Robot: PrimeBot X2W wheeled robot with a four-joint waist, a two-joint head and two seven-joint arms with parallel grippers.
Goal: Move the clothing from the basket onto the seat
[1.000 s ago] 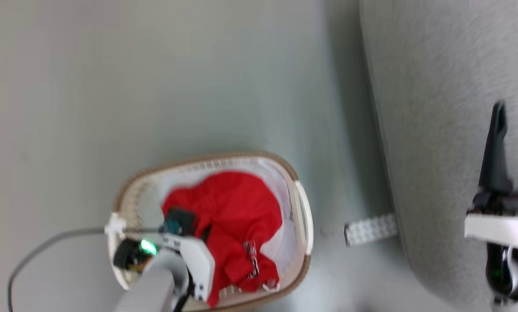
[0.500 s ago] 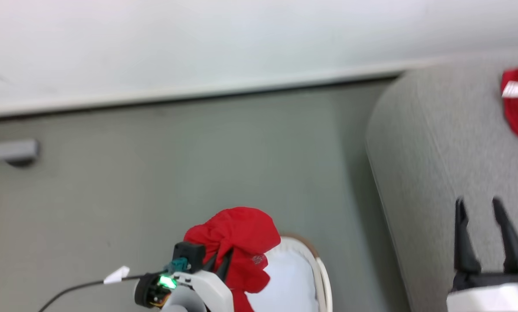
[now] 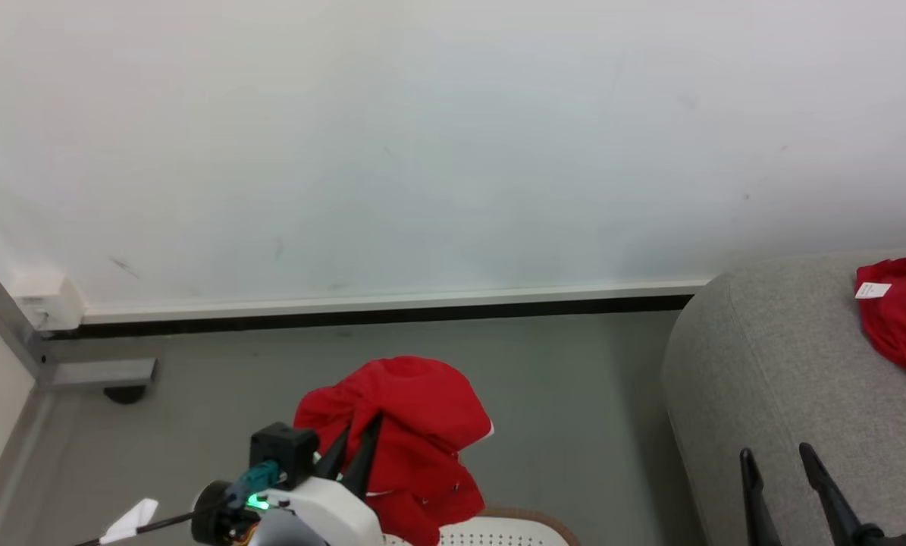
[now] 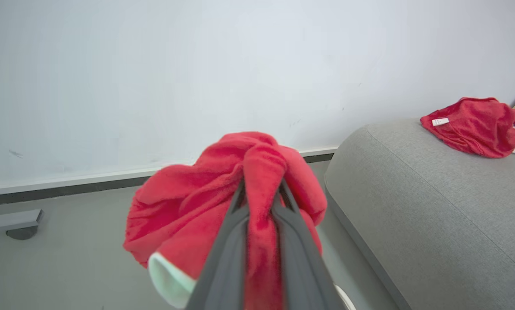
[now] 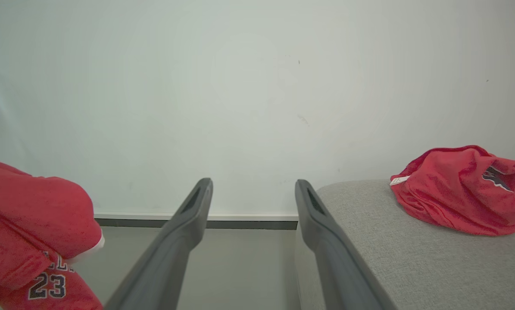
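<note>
And it's out! A second ago the red garment (image 3: 411, 413) lay heaped in the basket (image 3: 532, 522) with the left gripper (image 3: 362, 426) down in it; now the cloth hangs above the brown rim. Our head camera has tilted up too, so the wall (image 3: 422, 152) comes into the picture, and that shift is the camera's, not the room's. For the task, we'd say the lift is done and the carry across is what's left.

The left arm comes up from the bottom edge of the head view, green light on the wrist, fingers pointing up and a touch right. In the left wrist view the two dark fingers are clamped tight on a thick fold, with the rest bunched over the tips and drooping on both sides.

Just a sliver of the basket is visible under the cloth, so we can't tell whether more waits inside.

A strip of bare floor (image 3: 589, 409) separates the load from the seat (image 3: 771, 356), so the load still sits well short of it.

The right gripper (image 3: 775, 452) sits low over the seat's near part, fingers up, spread and empty.

Far right, a second red garment (image 3: 904, 322) with a white label already rests on the seat.
</note>
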